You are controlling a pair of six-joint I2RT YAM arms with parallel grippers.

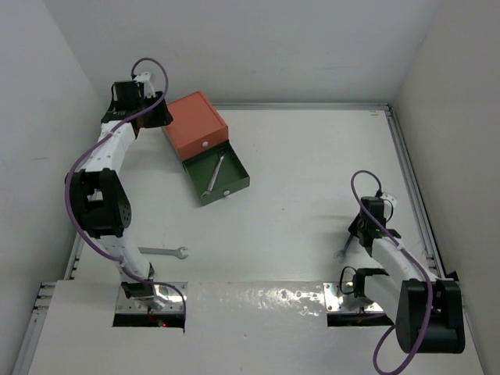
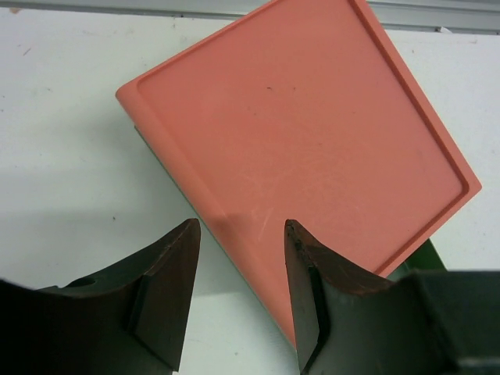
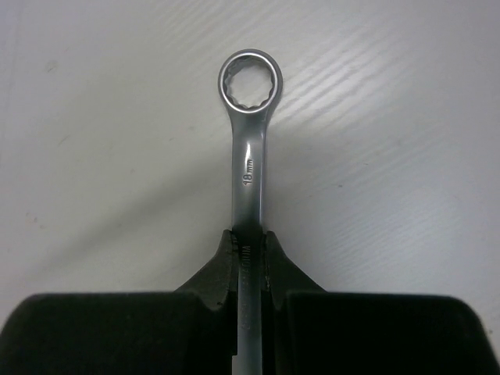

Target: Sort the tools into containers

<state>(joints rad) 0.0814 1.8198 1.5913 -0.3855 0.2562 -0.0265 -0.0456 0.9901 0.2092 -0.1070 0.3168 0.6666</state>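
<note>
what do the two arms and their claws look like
The left arm and right arm have white links, black joint housings and a looping purple cable. The left claw and right claw are black, with two tapered wedge fingers.

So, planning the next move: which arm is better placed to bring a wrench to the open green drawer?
Right: the right gripper is shut on a wrench; the left gripper stands open at the orange drawer, empty.

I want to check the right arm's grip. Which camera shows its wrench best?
The right wrist view: the wrench is seen close up, ring end clear, shank clamped in the right gripper. The top external view shows only a small silver tip beside the gripper. The left wrist view does not show it.
</note>
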